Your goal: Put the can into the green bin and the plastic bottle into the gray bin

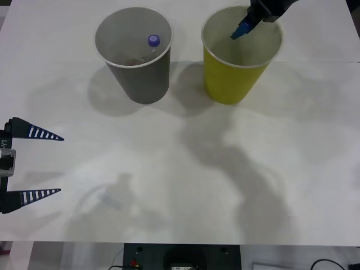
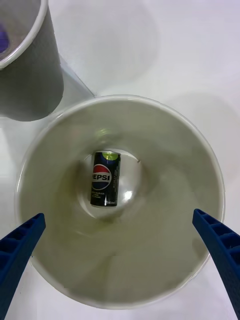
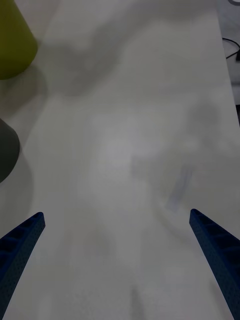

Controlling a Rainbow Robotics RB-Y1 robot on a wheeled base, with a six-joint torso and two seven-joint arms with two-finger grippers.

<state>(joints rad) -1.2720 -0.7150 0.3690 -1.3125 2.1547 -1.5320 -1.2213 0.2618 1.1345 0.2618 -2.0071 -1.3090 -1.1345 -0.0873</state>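
Observation:
The can [image 2: 105, 179] lies on its side on the floor of the green bin [image 1: 230, 79], label up. My right gripper [image 1: 243, 27] hovers over that bin's mouth; in the right wrist view the right gripper [image 2: 120, 260] is open, its blue fingers spread wide above the green bin [image 2: 165, 145] and holding nothing. The plastic bottle [image 1: 153, 40] stands inside the gray bin [image 1: 146, 79], with its purple cap and little else showing. My left gripper [image 1: 34, 163] waits open at the table's left edge, well clear of both bins.
The two bins stand side by side at the back of the white table [image 1: 180, 185]. In the left wrist view the green bin [image 3: 12, 45] and gray bin [image 3: 6, 150] show at the edge beyond the open left gripper [image 3: 117, 260].

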